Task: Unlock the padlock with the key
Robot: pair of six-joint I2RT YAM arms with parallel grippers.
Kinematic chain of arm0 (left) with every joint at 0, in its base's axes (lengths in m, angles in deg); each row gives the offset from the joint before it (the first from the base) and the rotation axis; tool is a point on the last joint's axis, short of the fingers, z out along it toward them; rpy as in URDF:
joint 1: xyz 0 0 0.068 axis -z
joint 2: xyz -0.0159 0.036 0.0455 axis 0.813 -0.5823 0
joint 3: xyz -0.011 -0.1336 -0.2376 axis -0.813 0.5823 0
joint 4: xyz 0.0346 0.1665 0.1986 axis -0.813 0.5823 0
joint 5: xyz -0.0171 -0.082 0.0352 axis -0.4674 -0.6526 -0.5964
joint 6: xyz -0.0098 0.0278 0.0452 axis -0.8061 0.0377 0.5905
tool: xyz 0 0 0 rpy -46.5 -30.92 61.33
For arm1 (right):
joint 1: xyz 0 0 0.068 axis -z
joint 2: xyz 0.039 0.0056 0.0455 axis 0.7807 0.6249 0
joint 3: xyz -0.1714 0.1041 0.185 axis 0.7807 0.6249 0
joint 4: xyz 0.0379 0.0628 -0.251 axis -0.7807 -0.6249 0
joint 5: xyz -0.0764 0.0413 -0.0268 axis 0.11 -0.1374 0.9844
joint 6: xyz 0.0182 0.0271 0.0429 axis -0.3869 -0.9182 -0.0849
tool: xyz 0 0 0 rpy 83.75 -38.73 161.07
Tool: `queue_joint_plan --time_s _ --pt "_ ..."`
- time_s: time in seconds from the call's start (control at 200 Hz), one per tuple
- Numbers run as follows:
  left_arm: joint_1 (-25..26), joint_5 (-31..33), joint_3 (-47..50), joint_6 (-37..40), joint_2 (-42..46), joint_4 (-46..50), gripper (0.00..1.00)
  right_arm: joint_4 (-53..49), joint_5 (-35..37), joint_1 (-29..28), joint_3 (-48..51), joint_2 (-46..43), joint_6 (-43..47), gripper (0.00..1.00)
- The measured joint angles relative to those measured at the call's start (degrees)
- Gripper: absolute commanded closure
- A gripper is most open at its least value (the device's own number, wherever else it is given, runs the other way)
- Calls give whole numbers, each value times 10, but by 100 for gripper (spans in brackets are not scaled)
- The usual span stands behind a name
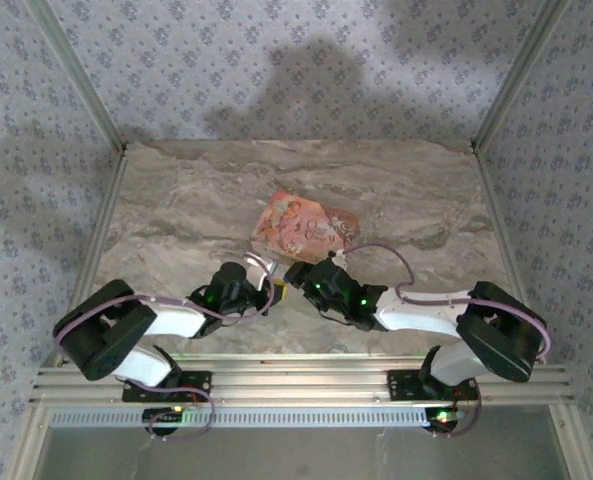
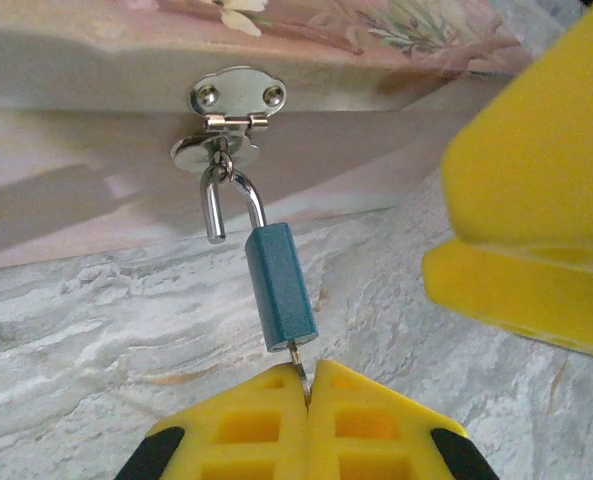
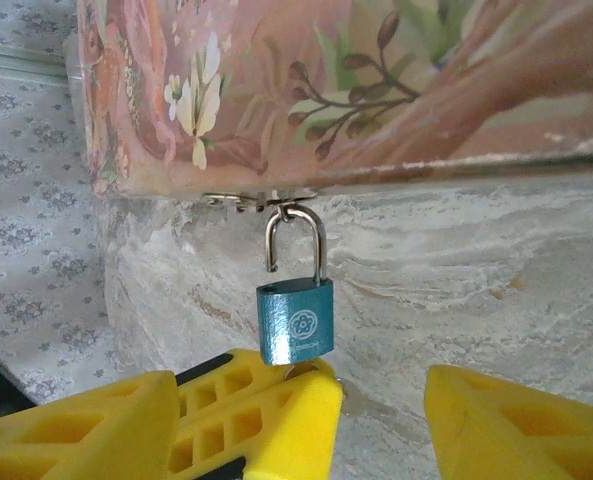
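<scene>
Hanging from the hasp (image 2: 238, 95) of the floral box (image 3: 376, 80) on the worktop (image 2: 96, 340), the blue padlock (image 2: 281, 285) has its shackle sprung, one leg free. The left tool (image 2: 309, 385) is pinched tight on the key (image 2: 298, 362), which sits in the padlock's underside. The right tool (image 1: 296, 273) stands spread wide just beside the padlock, holding nothing.

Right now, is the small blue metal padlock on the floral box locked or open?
Open: the blue padlock has one leg of its silver shackle out of the body.
</scene>
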Motion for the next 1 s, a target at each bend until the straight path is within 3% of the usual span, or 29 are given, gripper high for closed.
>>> queue_joint_plan --time_s 0.455,0.585,0.744,0.999 --pt "76 65 -40 141 16 100 100 -27 -31 16 -34 42 0 46" --pt "90 82 -43 158 16 108 100 -53 -33 17 -34 42 -1 55" --pt "100 99 -49 173 16 119 100 -82 -33 17 -35 37 2 73" --pt "114 120 -56 183 16 135 100 -92 -34 16 -35 32 -5 89"
